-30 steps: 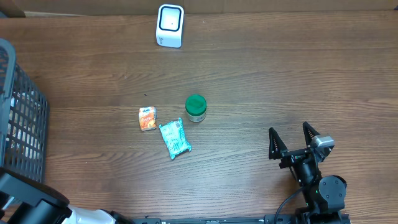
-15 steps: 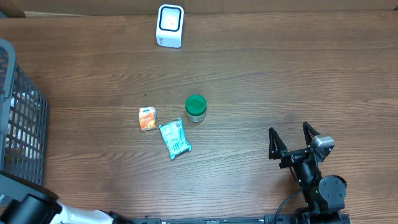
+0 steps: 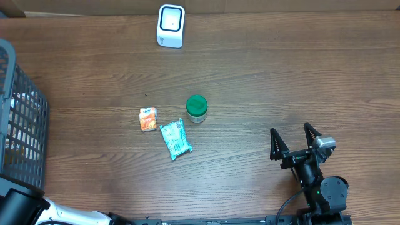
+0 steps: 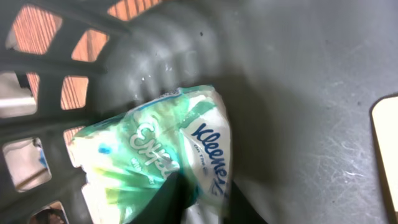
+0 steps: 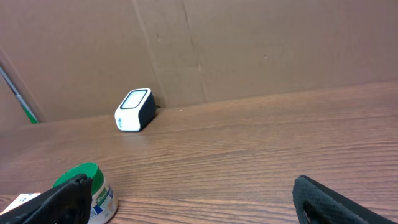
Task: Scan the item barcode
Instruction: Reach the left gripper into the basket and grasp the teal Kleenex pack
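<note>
Your right arm (image 3: 312, 172): all blk, two pointed fingers (image 3: 275, 145), small silver block (image 3: 323, 142) at wrist, blk cable (image 3: 289, 203) looped by base. Left arm (image 3: 37, 212): blk round joint (image 3: 17, 209) w/ white link (image 3: 75, 217).

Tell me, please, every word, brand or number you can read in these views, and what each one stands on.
"Kleenex": blue letters on the tissue pack, left wrist view.
White script on the same pack's green part: too distorted to read.
Orange packet: blue label, too small to read.
Teal packet: print too small to read.
Jar: label blurred.
</note>
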Robot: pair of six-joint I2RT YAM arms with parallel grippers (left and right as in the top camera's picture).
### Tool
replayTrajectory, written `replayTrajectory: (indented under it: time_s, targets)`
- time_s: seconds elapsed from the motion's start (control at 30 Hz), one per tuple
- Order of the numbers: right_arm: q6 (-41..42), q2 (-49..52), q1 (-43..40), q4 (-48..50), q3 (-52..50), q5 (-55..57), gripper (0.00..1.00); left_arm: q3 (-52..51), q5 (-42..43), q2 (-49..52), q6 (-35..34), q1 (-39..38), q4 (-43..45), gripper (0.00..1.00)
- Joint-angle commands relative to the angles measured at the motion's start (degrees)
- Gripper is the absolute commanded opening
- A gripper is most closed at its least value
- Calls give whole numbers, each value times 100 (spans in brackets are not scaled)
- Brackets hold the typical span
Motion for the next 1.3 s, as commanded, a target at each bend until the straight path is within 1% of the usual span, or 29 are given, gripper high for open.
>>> replayTrajectory:
  time_s: [0.0,0.23,0.4,0.5,0.53,0.67,0.73,0.87,0.93,1.0,1.1,1.17,1.2,1.23,1.27]
  targets:
    - [-22,-37,26,24,-59,68,100,22,278,136,-26,15,-131,4]
    - [-22,-37,26,24,-59,68,100,437,424,111,122,-37,-752,4]
    - [-22,-37,26,24,-59,68,100,890,1086,-94,120,-188,-1095,4]
    - [-22,-37,26,24,-59,68,100,1287,1231,-308,13,-376,-1368,4]
    - [-22,-37,26,24,-59,68,100,1626,1228,-546,-31,-570,-1589,4]
    - [-22,-37,26,24,-59,68,100,2107,1231,-1040,-35,-960,-1814,4]
    - [-22,-37,26,24,-59,68,100,2385,1228,-1731,-247,-1528,-1788,4]
    - [-22,-37,26,24,-59,68,100,2424,1228,-2605,-271,-2369,-1519,4]
    - [-22,-37,26,24,-59,68,100,2424,1274,-3036,-275,-2953,-1547,4]
    - [-22,-37,26,24,-59,68,100,2424,1578,-3464,-269,-3827,-1847,4]
    - [-22,-35,26,24,-59,68,100,2413,1600,-3654,-295,-5156,-2625,4]
    - [-22,-37,26,24,-59,68,100,2328,1633,-3604,-337,-5722,-2942,4]
    - [-22,-37,26,24,-59,68,100,2192,1633,-3545,-345,-6140,-3126,4]
    - [-22,-37,26,24,-59,68,100,2017,1526,-3493,-341,-6505,-3215,4]
    - [-22,-37,26,24,-59,68,100,1904,1329,-3462,-363,-6688,-3237,4]
